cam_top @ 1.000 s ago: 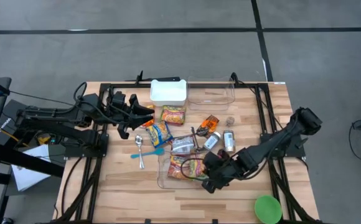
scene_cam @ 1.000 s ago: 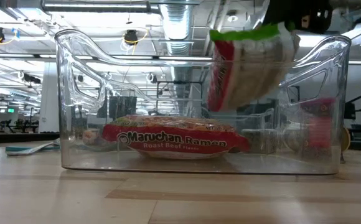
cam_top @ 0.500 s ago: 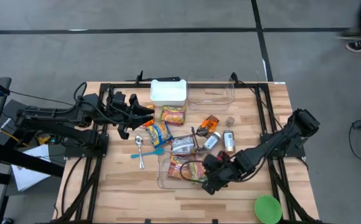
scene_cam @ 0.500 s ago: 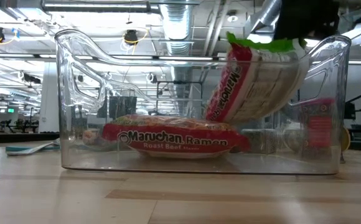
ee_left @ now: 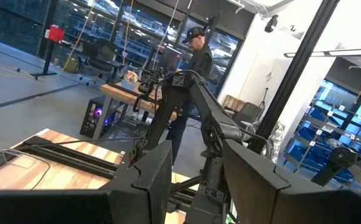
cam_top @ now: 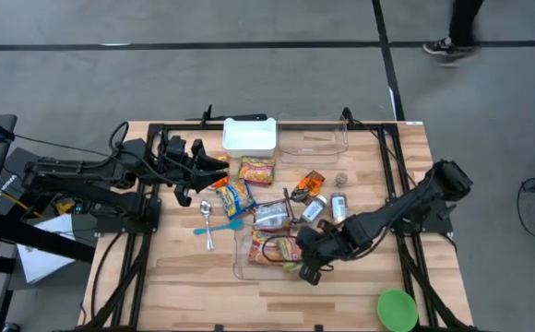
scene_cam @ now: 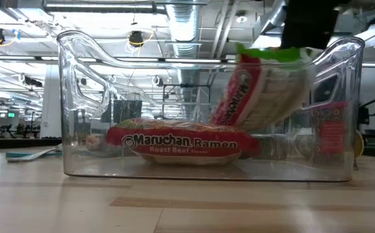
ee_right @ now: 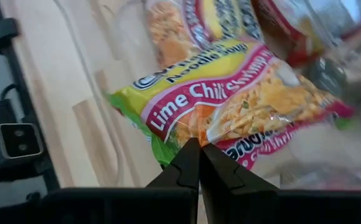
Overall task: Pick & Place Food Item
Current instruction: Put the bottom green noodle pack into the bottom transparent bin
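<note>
The clear bin sits near the front edge of the wooden surface, with bare wood to its left and in front. Behind it the middle of the surface is crowded with packets, small bottles and a spoon, and a white tub and another clear container stand at the back edge.

The right claw hangs over the bin's right end, its fingers pinched tight on the green edge of a lime chili ramen packet. In the low view the packet hangs tilted inside the bin, and its lower corner seems to touch the Maruchan roast beef packet lying flat on the bin's floor.

The left claw waits part open near the back left, holding nothing.
</note>
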You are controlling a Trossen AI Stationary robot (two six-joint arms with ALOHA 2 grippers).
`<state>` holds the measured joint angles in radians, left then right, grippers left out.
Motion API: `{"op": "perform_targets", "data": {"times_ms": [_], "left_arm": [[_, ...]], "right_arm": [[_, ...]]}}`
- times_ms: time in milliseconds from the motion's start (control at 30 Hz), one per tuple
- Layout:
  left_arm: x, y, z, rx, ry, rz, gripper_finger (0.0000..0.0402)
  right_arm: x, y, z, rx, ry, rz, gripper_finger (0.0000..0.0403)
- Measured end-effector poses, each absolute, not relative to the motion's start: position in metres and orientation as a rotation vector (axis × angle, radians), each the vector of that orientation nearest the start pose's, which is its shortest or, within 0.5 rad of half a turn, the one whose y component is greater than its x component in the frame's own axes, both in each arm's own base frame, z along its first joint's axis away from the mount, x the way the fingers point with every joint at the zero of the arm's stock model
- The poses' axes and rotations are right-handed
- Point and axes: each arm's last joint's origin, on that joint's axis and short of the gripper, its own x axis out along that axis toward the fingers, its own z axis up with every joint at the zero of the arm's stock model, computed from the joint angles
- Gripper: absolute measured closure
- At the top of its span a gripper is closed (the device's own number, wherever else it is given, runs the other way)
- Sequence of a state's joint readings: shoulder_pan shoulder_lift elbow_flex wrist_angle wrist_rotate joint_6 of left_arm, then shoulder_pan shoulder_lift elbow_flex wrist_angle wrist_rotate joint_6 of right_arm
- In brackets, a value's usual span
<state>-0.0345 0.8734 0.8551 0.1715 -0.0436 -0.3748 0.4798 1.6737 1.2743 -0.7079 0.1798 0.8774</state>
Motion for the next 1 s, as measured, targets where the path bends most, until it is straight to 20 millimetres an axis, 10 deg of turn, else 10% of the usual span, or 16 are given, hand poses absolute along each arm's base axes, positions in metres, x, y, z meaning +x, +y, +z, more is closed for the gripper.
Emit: {"op": "perform_targets", "data": {"times_ms": [367, 1000], "left_arm": [[0.192, -0.005, 0.374, -0.379, -0.127, -0.015, 0.0266], [0.192, -0.005, 0.374, -0.349, -0.127, -0.013, 0.0266]], "right_arm": [[0.307, 0.143, 0.24, 0.415, 1.076, -0.2, 0.0391], [0.289, 0.157, 0.243, 0.424, 1.09, -0.291, 0.0191]]}}
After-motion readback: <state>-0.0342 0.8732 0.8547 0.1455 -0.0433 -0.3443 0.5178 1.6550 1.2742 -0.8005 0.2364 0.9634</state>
